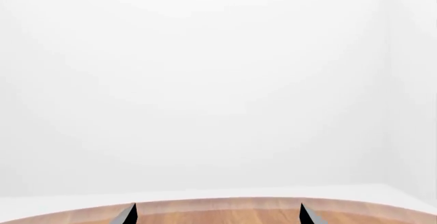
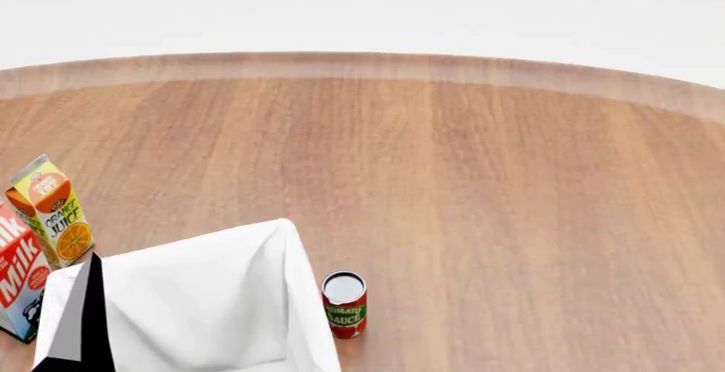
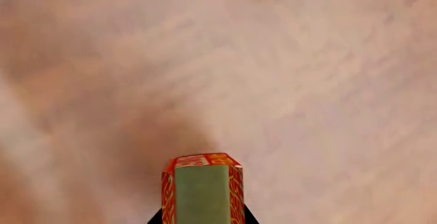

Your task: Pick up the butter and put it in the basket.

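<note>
The butter, a small red-orange box with yellow print, shows only in the right wrist view. My right gripper is shut on it, a dark jaw on each side. The box hangs above blurred wooden table. My left gripper is open, with nothing between its two dark fingertips; it points across the table edge at a white wall. In the head view the white basket fills the lower left. The basket is in view. The right gripper does not show in the head view.
On the round wooden table, an orange juice carton and a red-white milk carton stand at the left edge of the head view. A tomato sauce can stands upright beside the white basket.
</note>
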Controlling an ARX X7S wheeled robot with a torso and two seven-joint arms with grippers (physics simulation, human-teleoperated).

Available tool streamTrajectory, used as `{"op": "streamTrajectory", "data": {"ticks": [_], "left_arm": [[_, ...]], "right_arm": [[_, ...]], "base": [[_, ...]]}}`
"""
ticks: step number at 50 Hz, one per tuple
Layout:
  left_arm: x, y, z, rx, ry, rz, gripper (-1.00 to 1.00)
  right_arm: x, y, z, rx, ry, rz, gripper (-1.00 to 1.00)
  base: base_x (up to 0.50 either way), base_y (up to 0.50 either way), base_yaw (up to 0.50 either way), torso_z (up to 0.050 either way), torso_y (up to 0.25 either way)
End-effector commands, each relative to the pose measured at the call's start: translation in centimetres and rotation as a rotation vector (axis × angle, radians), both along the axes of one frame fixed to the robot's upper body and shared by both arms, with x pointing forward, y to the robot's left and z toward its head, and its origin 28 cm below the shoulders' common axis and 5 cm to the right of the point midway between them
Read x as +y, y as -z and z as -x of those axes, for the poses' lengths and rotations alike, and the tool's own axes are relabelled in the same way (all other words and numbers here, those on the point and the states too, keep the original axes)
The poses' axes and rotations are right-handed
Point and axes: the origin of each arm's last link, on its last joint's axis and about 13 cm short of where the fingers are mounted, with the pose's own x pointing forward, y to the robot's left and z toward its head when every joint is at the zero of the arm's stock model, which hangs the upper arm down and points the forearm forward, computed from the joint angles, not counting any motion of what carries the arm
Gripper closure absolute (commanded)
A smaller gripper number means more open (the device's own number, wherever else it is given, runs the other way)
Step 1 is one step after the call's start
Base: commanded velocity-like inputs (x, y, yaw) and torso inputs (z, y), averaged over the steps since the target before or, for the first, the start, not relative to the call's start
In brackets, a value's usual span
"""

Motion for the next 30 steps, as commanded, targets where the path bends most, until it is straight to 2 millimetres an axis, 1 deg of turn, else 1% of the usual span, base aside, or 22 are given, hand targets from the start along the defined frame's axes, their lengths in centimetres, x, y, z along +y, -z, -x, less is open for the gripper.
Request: {"op": "streamTrajectory", "data": {"ticks": [1,6,12,15,18,19,24,26,30], "left_arm": [[0.1,-0.3,0.2,-0.009,0.002,0.006,-1.00],[0.1,-0.3,0.2,-0.008,0.002,0.008,-1.00],[0.0,-0.4,0.1,-0.008,0.007,0.010,-1.00],[0.2,-0.5,0.2,-0.012,0.004,0.013,-1.00],[0.2,-0.6,0.2,-0.015,0.002,0.014,-1.00],[0.2,-0.7,0.2,-0.016,0.002,0.014,-1.00],[0.2,-0.6,0.2,-0.017,0.005,0.014,-1.00],[0.1,-0.7,0.3,-0.017,0.006,0.013,-1.00],[0.1,-0.7,0.3,-0.018,0.005,0.012,-1.00]], "right_arm": [[-1.8,-1.1,0.2,-0.027,0.080,0.055,1.00],[-3.0,-1.5,0.2,-0.044,0.141,0.093,1.00],[-3.8,-2.1,0.2,-0.062,0.190,0.116,1.00],[-4.1,-2.8,0.0,-0.090,0.221,0.111,1.00],[-4.1,-3.8,-0.5,-0.136,0.319,0.024,1.00],[-4.0,-4.3,-0.7,-0.158,0.368,-0.033,1.00],[-4.0,-5.4,-1.2,-0.202,0.511,-0.184,1.00],[-4.2,-5.8,-1.3,-0.218,0.481,-0.178,1.00],[-4.6,-7.0,-1.6,-0.244,0.533,-0.198,1.00]], "base": [[0.00,0.00,0.00,0.000,0.000],[0.00,0.00,0.00,0.000,0.000],[0.00,0.00,0.00,0.000,0.000],[0.00,0.00,0.00,0.000,0.000],[0.00,0.00,0.00,0.000,0.000],[0.00,0.00,0.00,0.000,0.000],[0.00,0.00,0.00,0.000,0.000],[0.00,0.00,0.00,0.000,0.000],[0.00,0.00,0.00,0.000,0.000]]}}
